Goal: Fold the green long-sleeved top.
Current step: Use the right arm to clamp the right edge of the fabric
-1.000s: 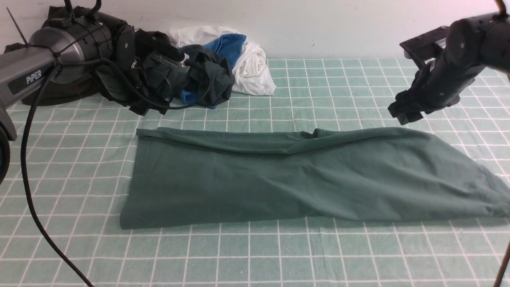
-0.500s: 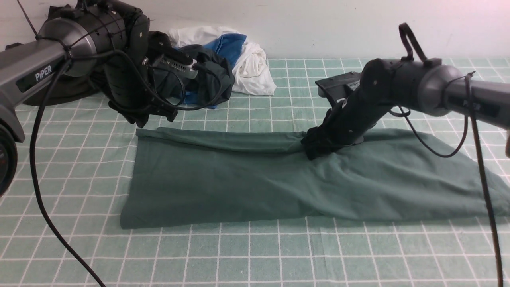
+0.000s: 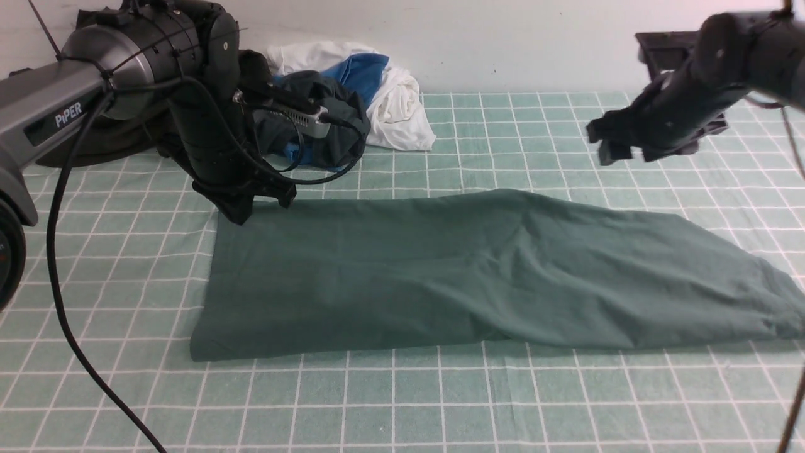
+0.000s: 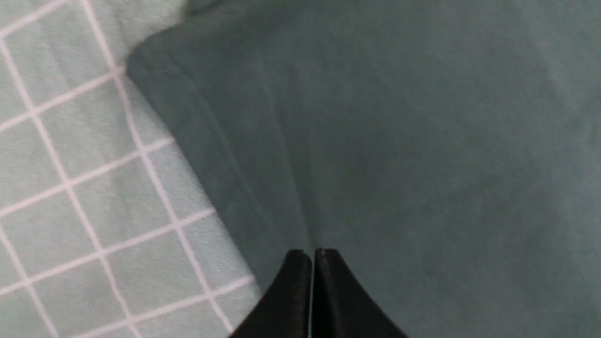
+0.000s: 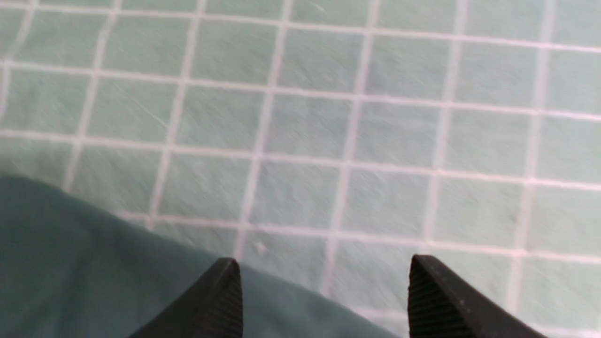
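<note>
Front view showed the green top (image 3: pixel 478 270) spread lengthwise across the checked tablecloth (image 3: pixel 402 402), its left end squared off and its right end tapering toward the table's right side. Half a second earlier a rolled ridge had run along the top's far edge; that edge now lay flat and smooth.

The right claw (image 3: pixel 619 148), which had been pressed down on the middle of that far edge, had lifted clear and swung out to the right, hanging above bare tablecloth beyond the top. In the right wrist view it (image 5: pixel 324 277) was released, its ribbed fingers (image 5: pixel 225 295) spread wide, with a margin of green cloth beneath one of them.

The left claw (image 3: pixel 242 211) had moved sideways to hang above the top's far left corner. In the left wrist view its tips (image 4: pixel 312 256) were clenched with no gap, hovering over the cloth (image 4: pixel 399 141), faint creases running toward them; whether any fabric was caught between them could not be told.

White lettering on the left arm read "PiPER" (image 3: pixel 68 113). A pile of clothes (image 3: pixel 377 94) in white, blue and black sat against the back wall.
</note>
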{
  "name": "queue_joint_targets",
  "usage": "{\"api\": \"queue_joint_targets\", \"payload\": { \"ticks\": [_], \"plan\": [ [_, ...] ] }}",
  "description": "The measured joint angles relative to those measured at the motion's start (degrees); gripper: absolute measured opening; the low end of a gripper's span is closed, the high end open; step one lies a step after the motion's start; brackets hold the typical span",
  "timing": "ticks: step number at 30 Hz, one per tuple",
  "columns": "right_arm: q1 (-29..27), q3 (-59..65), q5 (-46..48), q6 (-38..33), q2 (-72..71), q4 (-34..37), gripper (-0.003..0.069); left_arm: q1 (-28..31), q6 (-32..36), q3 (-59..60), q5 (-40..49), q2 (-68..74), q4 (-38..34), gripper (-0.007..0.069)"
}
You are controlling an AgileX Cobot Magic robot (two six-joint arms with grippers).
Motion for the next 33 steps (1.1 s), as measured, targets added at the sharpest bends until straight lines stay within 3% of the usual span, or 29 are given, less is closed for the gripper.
{"api": "queue_joint_targets", "payload": {
  "ticks": [7,12,18,29,33],
  "plan": [
    [-6.9,14.0,3.6,-0.8,-12.1,-2.3,0.0440,-0.1,1.3,9.8,1.2,-1.2,-2.6,-0.0004],
    [-13.0,27.8,0.4,-0.6,-18.8,-2.3,0.0440,-0.1,1.3,16.6,-2.3,-1.7,-2.6,-0.0003],
    [-20.5,35.2,-5.8,2.4,-15.4,-2.3,0.0442,-0.1,1.4,20.3,-6.6,-2.4,-3.6,-0.0003],
    [-21.1,34.8,-8.8,-2.6,-7.7,3.5,0.0446,-0.1,1.5,20.4,-6.6,-2.4,-3.7,-0.0003],
    [-20.8,34.8,-8.8,-3.9,-7.8,3.8,0.0378,-0.1,1.5,20.4,-6.6,-2.4,-3.7,-0.0003]
  ]
}}
